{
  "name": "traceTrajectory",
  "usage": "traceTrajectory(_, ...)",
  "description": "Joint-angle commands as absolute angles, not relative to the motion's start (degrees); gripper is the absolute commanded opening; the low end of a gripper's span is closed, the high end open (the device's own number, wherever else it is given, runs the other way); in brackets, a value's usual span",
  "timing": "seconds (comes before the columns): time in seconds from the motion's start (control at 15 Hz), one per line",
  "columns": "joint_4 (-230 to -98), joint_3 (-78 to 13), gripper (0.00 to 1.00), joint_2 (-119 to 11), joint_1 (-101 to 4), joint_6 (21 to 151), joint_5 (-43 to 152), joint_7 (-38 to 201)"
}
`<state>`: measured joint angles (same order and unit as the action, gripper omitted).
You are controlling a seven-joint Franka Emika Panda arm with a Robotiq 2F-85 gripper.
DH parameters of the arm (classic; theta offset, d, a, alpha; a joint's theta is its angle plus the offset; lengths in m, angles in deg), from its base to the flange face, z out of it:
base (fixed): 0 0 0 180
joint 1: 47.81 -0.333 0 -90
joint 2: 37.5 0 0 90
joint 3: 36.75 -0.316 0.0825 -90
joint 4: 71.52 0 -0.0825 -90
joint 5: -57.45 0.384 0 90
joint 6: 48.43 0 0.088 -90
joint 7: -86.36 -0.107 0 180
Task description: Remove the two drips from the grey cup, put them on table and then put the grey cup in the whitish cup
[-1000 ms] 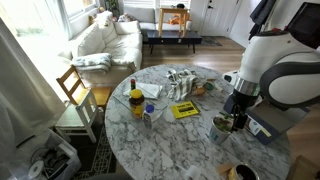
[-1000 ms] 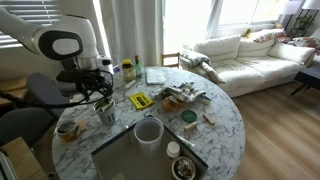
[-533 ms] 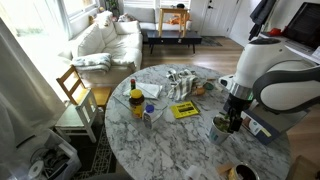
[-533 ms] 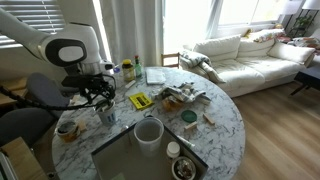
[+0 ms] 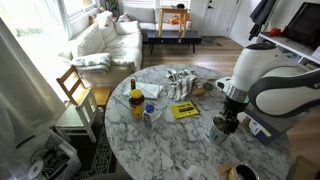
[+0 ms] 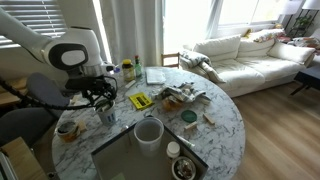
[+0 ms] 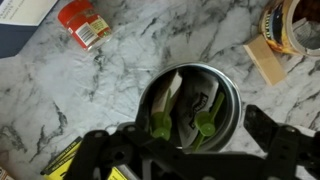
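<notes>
The grey cup (image 7: 190, 105) stands on the marble table (image 7: 120, 80) and holds the two drips (image 7: 185, 112), pale packets with green scoops beside them. My gripper (image 7: 188, 150) is open right above the cup, a dark finger on each side of it, touching nothing that I can see. In both exterior views the gripper (image 5: 229, 115) (image 6: 102, 103) hangs just over the cup (image 5: 220, 128) (image 6: 106, 117). The whitish cup (image 7: 295, 25) (image 6: 67, 128) stands a little way off near the table edge.
A red-lidded jar (image 7: 83, 22) and a small wooden block (image 7: 268, 65) lie near the grey cup. A yellow booklet (image 5: 185, 110), a yellow-lidded jar (image 5: 137, 99) and a crumpled cloth (image 6: 185, 95) lie mid-table. A larger white container (image 6: 148, 132) stands towards the front.
The arm has shifted sideways and the gripper has come down a little closer over the grey cup. The cup and drips have not moved.
</notes>
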<state>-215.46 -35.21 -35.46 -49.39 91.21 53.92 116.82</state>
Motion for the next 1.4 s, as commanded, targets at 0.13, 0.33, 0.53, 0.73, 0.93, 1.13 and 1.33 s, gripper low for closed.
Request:
traceTrajectory(0.13,-216.0,-35.6,0.61,-36.2,-48.9,92.8,54.0,118.0)
traceTrajectory(0.33,-216.0,-35.8,0.48,-36.2,-49.0,92.8,54.0,118.0)
traceTrajectory(0.53,-215.9,-35.9,0.74,-36.3,-49.0,92.7,53.9,117.8)
traceTrajectory(0.73,-215.9,-35.9,0.91,-36.2,-49.0,92.7,54.0,117.9)
traceTrajectory(0.93,-215.9,-35.9,1.00,-36.4,-48.9,92.7,54.0,118.0)
traceTrajectory(1.13,-215.9,-36.0,1.00,-36.3,-49.0,92.7,54.2,118.1)
traceTrajectory(1.33,-216.0,-35.9,1.00,-35.8,-48.9,92.7,54.1,118.1)
